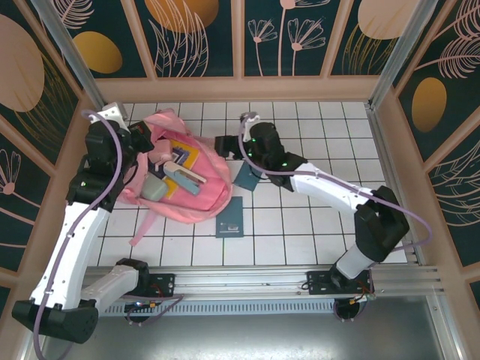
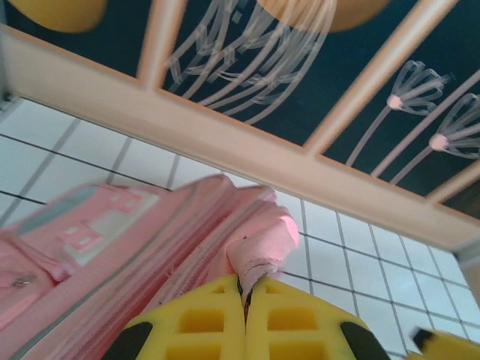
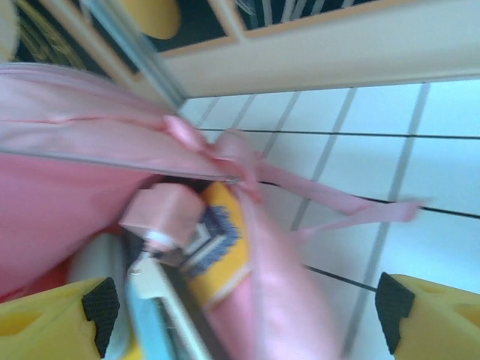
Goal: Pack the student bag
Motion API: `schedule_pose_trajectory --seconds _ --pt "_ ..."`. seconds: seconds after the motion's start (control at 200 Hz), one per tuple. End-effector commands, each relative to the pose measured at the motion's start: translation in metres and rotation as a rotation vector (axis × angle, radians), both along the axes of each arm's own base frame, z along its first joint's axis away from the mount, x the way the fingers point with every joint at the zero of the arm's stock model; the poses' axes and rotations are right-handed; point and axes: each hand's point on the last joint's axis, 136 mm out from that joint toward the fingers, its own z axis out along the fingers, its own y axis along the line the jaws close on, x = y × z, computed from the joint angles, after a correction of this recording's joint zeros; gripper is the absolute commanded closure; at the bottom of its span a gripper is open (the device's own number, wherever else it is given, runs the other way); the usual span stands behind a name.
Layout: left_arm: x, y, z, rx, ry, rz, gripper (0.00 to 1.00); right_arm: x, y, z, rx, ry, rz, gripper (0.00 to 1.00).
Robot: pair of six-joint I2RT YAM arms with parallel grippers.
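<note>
Because the bag's mouth has to gape for packing, the left gripper [image 2: 246, 289] is pressed together on a fold of the pink rim, holding that edge up. The bag [image 1: 214, 187] lies slumped on the table just right of this gripper, opening upward. Inside it, between the two grippers, are a yellow book [image 1: 184, 154] and a pale case [image 1: 154, 187]. The right gripper [image 3: 244, 300] hovers at the mouth's right edge, its fingers spread wide and empty. One notebook [image 1: 245, 178] lies just beside it, and a second notebook [image 1: 229, 217] sits nearer the arm bases. Both probably go in next.
</note>
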Motion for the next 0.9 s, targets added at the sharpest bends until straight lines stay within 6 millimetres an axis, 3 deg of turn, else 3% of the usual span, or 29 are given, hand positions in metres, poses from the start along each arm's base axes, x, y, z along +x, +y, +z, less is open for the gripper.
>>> schedule_pose_trajectory --seconds 0.0,0.17,0.385,0.595,0.771,0.896 --pt "-0.013 0.04 0.059 -0.026 -0.207 0.216 1.0 -0.005 -0.034 -0.046 -0.102 0.134 -0.048 0.12" --pt "-0.002 0.033 0.048 -0.017 -0.187 0.181 1.0 -0.028 -0.05 -0.082 -0.142 0.26 -0.022 0.13" --pt "0.031 -0.027 -0.008 -0.086 -0.055 -0.11 1.0 -0.036 -0.068 -0.113 -0.003 0.483 -0.035 0.17" --pt "0.046 -0.055 -0.022 -0.157 -0.029 -0.219 1.0 -0.034 -0.076 -0.137 0.236 0.689 0.013 0.24" --pt "0.054 -0.065 -0.023 -0.143 -0.026 -0.227 1.0 -0.025 -0.079 -0.163 0.192 0.738 -0.023 0.24" --pt "0.065 -0.049 -0.019 -0.105 -0.04 -0.107 1.0 -0.017 -0.084 -0.173 0.148 0.747 -0.059 0.24"
